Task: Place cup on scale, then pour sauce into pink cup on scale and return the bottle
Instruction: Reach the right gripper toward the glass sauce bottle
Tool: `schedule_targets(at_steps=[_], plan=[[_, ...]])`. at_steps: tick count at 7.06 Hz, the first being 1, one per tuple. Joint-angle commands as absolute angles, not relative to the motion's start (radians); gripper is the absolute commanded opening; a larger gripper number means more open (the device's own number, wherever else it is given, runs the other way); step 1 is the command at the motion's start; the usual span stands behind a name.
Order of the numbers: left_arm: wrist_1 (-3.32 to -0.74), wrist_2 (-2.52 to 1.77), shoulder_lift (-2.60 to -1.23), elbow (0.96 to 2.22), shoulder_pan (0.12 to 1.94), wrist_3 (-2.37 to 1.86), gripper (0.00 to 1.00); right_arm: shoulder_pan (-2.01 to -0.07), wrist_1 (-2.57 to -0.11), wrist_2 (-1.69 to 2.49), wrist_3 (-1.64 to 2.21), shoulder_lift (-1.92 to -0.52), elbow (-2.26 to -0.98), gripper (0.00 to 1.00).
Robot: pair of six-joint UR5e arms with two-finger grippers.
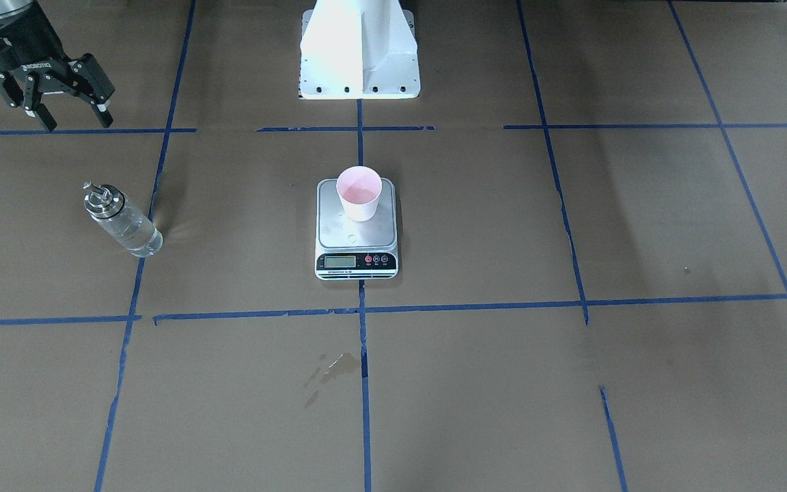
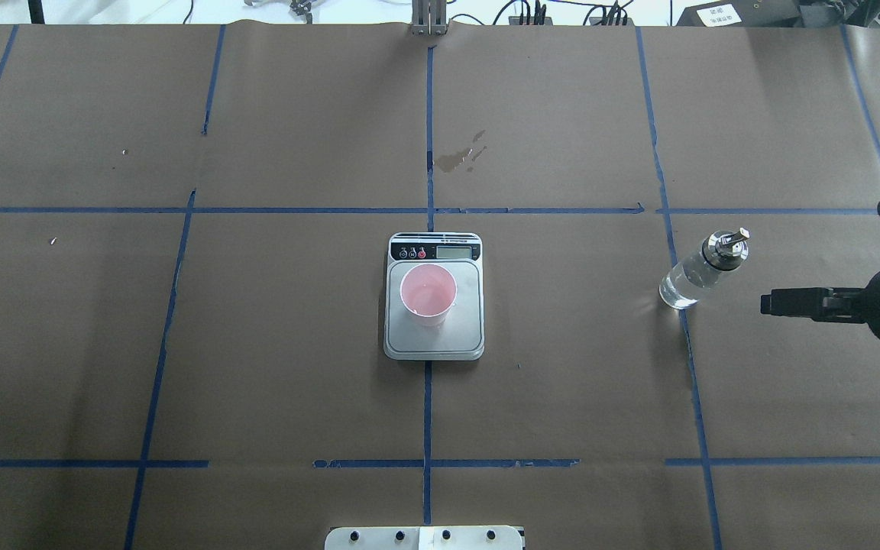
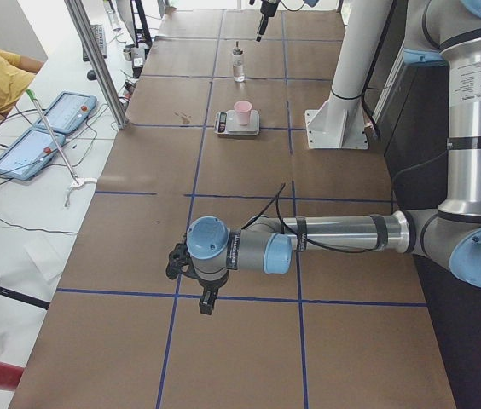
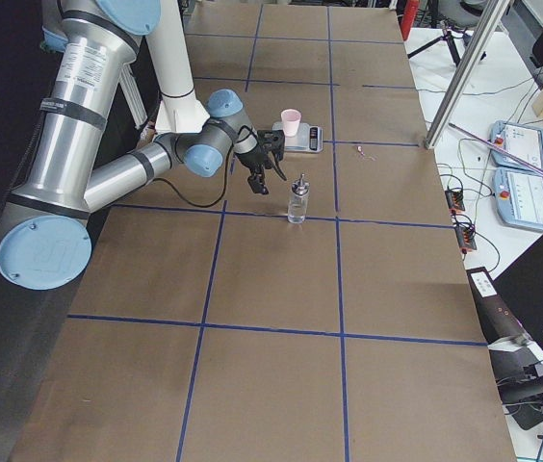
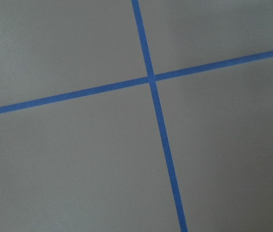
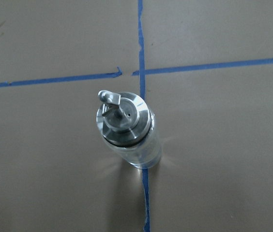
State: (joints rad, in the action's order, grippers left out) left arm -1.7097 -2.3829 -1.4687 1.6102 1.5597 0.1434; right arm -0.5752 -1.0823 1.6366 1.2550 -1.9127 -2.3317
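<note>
The pink cup [image 1: 359, 193] stands upright on the far part of the scale [image 1: 356, 236], at the table's middle. It also shows in the overhead view [image 2: 428, 294] on the scale [image 2: 467, 332]. The glass bottle [image 1: 122, 220] with the metal spout stands upright on the table to the robot's right, with clear liquid in it. It shows from above in the right wrist view [image 6: 129, 130]. My right gripper [image 1: 74, 117] is open and empty, above and beside the bottle [image 2: 696, 275], apart from it. My left gripper [image 3: 202, 298] shows only in the left side view, low over the table; I cannot tell its state.
A dried stain [image 2: 459, 158] marks the brown paper in front of the scale. The white robot base [image 1: 359, 55] stands behind the scale. Blue tape lines cross the table. A metal pole [image 3: 95, 60] and tablets [image 3: 27, 149] are at the operators' side.
</note>
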Motion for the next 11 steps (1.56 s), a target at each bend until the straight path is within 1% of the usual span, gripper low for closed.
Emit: schedule_targets(at_steps=[1,2,3,4,8,11], plan=[[-1.712,-2.384,-1.454,1.617,1.56,0.144,1.0,-0.399,-1.056,1.369,1.374,-1.91,-2.281,1.0],[-1.712,-2.385,-1.454,1.62,1.56,0.144,1.0,-0.375,-0.899,1.294,1.384,-1.902,-2.179,1.0],[-1.712,-2.385,-1.456,1.62,1.56,0.144,1.0,-0.373,-0.817,1.245,1.375,-1.887,-2.092,1.0],[-1.712,-2.385,-1.457,1.621,1.56,0.144,1.0,-0.371,-0.812,1.197,1.371,-1.834,-2.032,1.0],[-1.71,-2.385,-1.457,1.64,1.56,0.143,1.0,-0.368,-0.808,1.117,1.364,-1.754,-1.939,1.0],[-1.71,-2.385,-1.456,1.64,1.56,0.143,1.0,-0.367,-0.808,1.094,1.362,-1.741,-1.928,1.0]])
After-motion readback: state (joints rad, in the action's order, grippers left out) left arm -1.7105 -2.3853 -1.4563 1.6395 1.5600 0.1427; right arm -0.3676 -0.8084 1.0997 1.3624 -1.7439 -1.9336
